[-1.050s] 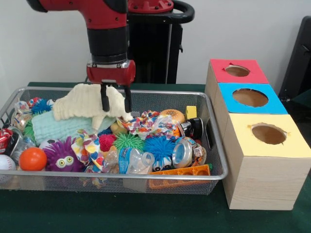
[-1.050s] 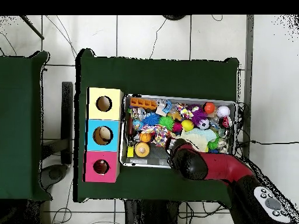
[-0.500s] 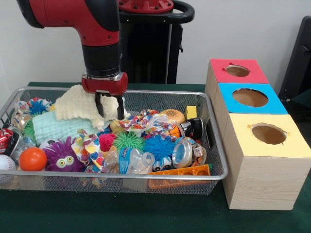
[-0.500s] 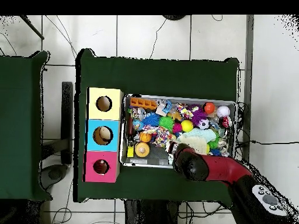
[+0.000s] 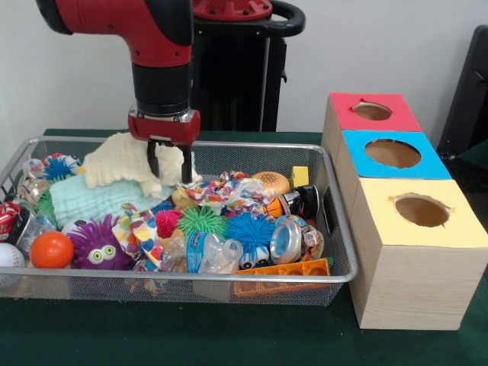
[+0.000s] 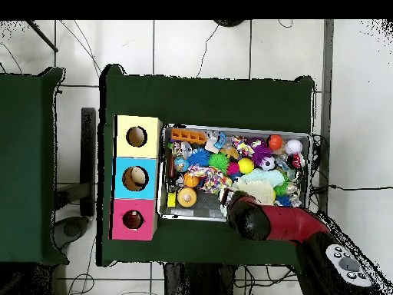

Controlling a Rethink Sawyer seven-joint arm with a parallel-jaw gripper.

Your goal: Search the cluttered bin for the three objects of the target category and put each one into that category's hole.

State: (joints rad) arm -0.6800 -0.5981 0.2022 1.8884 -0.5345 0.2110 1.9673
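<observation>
Front view, nearest me: the wire bin [image 5: 335, 276] sits on the green table [image 5: 229, 343], with the orange ball [image 5: 51, 249] and purple spiky toy [image 5: 99, 245] against its near wall, and an orange block piece [image 5: 286, 269] at the near right. Just right of the bin I see the yellow box [image 5: 415, 248], then the blue box [image 5: 393, 156], then the red box [image 5: 372, 113] farthest back, each with a round hole on top. Mid-bin I have green and blue spiky balls [image 5: 229, 226] and a patterned cloth [image 5: 232, 192]. Toward the far side, a mint towel [image 5: 88, 200] lies under the cream cloth [image 5: 122, 162]. My gripper [image 5: 168, 164] hangs there, fingers open against the cream cloth's right edge, which is bunched up around them
</observation>
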